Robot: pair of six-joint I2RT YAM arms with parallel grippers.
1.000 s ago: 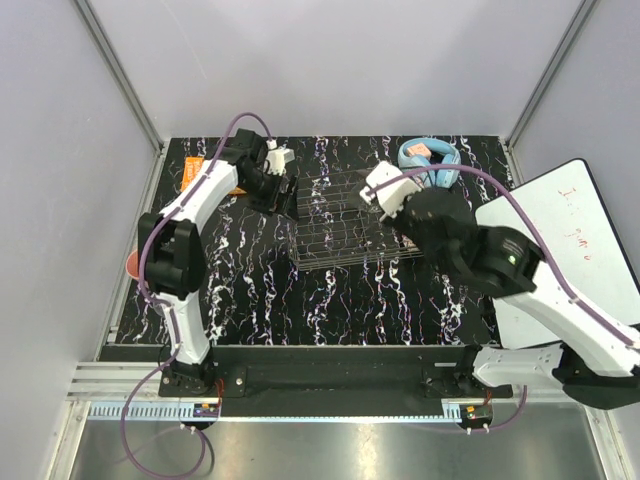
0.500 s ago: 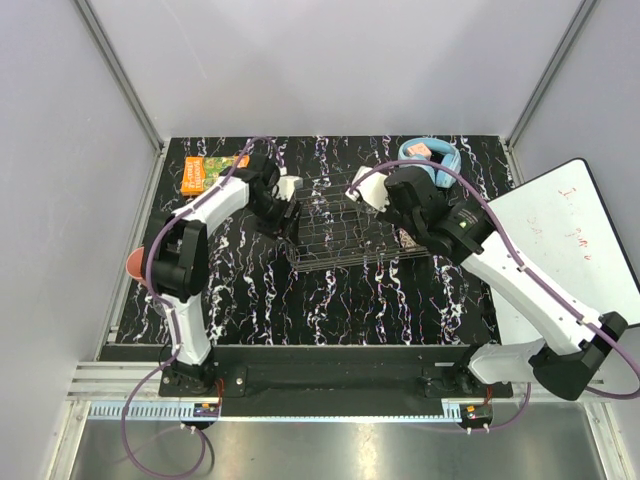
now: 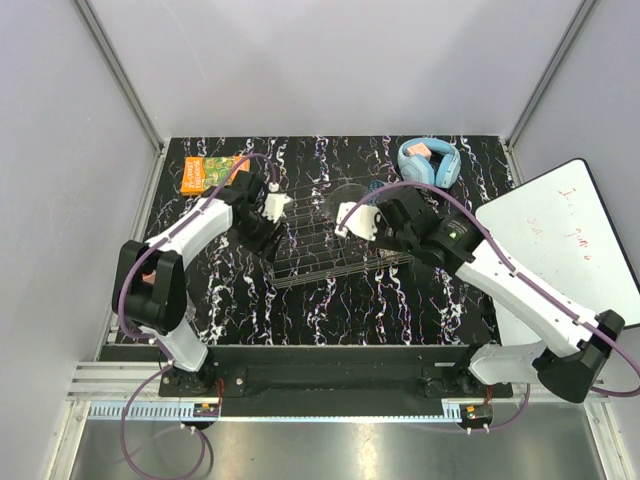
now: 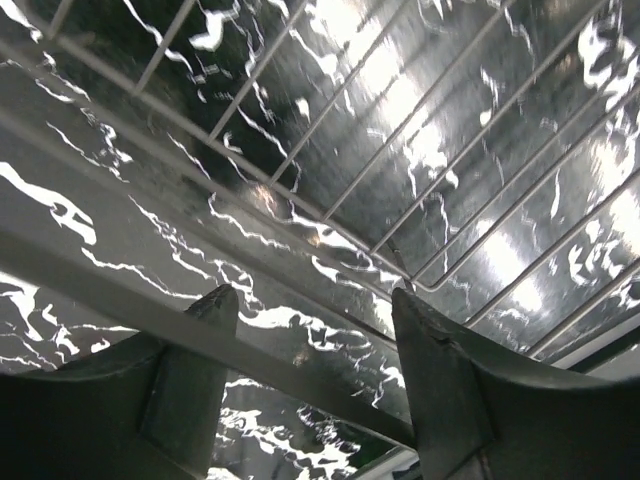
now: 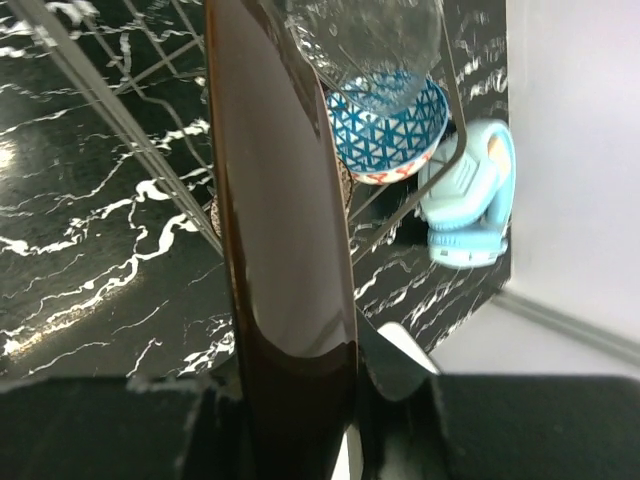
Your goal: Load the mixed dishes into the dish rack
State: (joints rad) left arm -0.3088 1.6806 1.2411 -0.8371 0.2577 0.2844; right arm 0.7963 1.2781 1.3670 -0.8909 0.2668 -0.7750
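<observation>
The dark wire dish rack lies mid-table. My left gripper is at its left edge; in the left wrist view the jaws stand apart with a rack rim bar running across between them. My right gripper is over the rack's right part, shut on the glossy plate, held upright and edge-on, dark in this view. Beyond it in the rack are the clear glass bowl, also seen from above, and the blue patterned bowl. The stemmed glass and pink cup are mostly hidden by my left arm.
The light blue headphones lie at the back right, just beyond the rack, and show in the right wrist view. An orange-green book lies at the back left. A whiteboard leans at the table's right edge.
My left gripper has moved toward the near left along the rack's edge, and the rack has shifted that way with it. My right gripper has moved left over the rack.
</observation>
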